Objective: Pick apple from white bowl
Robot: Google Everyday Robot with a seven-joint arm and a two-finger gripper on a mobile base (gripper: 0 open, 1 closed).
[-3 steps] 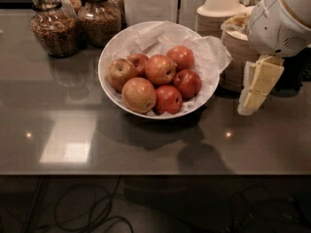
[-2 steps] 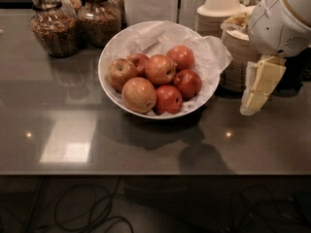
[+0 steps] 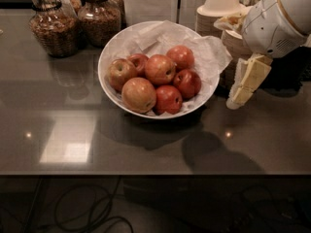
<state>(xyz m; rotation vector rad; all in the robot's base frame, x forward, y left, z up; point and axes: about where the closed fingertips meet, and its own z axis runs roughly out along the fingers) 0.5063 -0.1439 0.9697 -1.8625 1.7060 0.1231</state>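
The white bowl point(image 3: 114, 47), lined with crumpled white paper, stands on the dark counter at centre and holds several apples. The apple point(image 3: 160, 69), large, round and red-orange, lies in the middle of the pile. Smaller deep-red apples point(image 3: 168, 99) lie at the front and right, and yellower ones point(image 3: 120, 73) at the left. My gripper point(image 3: 245, 84) hangs from the white arm point(image 3: 274, 21) just right of the bowl's rim, above the counter. It touches no apple.
Two glass jars point(image 3: 53, 25) of dark contents stand at the back left. Stacked tan disposable bowls point(image 3: 221, 11) stand behind the gripper at the back right. The counter's front edge point(image 3: 155, 174) runs across the lower part; cables lie on the floor below.
My gripper has moved a little to the left, closer to the bowl's right rim. The bowl and apples have not moved.
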